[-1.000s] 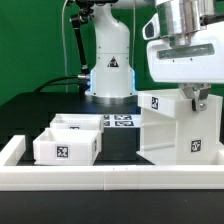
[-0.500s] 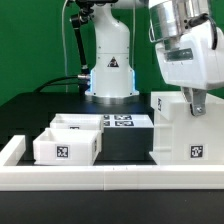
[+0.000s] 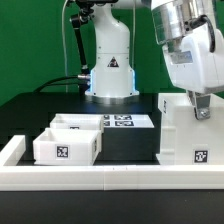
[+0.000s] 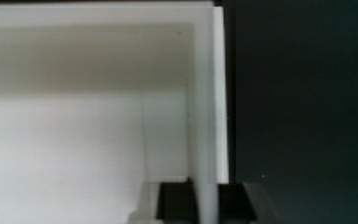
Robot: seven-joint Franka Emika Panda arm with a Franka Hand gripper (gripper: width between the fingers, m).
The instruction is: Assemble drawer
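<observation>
The large white hollow box [image 3: 190, 130] of the drawer stands on the black table at the exterior view's right, tags on its front. My gripper [image 3: 201, 106] is shut on the box's top wall edge. In the wrist view the thin white wall [image 4: 208, 100] runs between my two black fingers [image 4: 178, 203], with the box's pale inside beside it. Two small shallow white trays [image 3: 67, 140] with tags sit one behind the other at the exterior view's left, apart from the box.
A low white border wall [image 3: 90, 178] runs along the table's front. The marker board [image 3: 125, 122] lies flat behind the trays, in front of the arm's white base [image 3: 110, 70]. Black table shows between trays and box.
My gripper has carried the large box steadily toward the exterior view's right, widening the gap to the trays. The trays have not moved.
</observation>
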